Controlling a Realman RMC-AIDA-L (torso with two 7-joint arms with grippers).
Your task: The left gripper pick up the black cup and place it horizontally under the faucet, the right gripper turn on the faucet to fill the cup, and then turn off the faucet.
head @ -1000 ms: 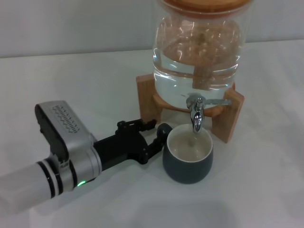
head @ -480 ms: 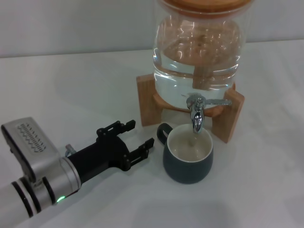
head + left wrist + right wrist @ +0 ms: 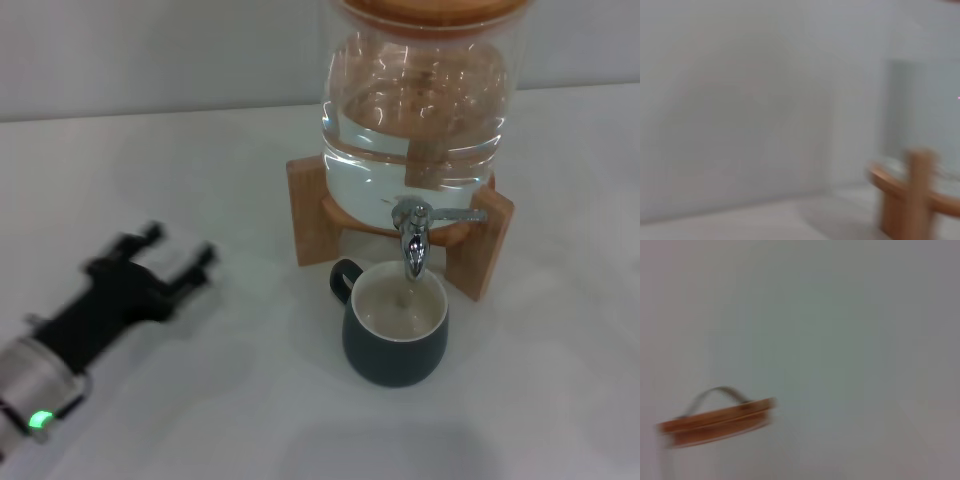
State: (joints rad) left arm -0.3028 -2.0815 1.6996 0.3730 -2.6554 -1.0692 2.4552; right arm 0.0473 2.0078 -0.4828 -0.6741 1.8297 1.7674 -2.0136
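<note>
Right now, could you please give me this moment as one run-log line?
left gripper: open, empty, left of black cup | black cup: upright on table under faucet | right gripper: not in view | faucet lever: untouched

A plain test bench: bare white table [image 3: 200, 160], blank grey wall [image 3: 150, 50].
</note>
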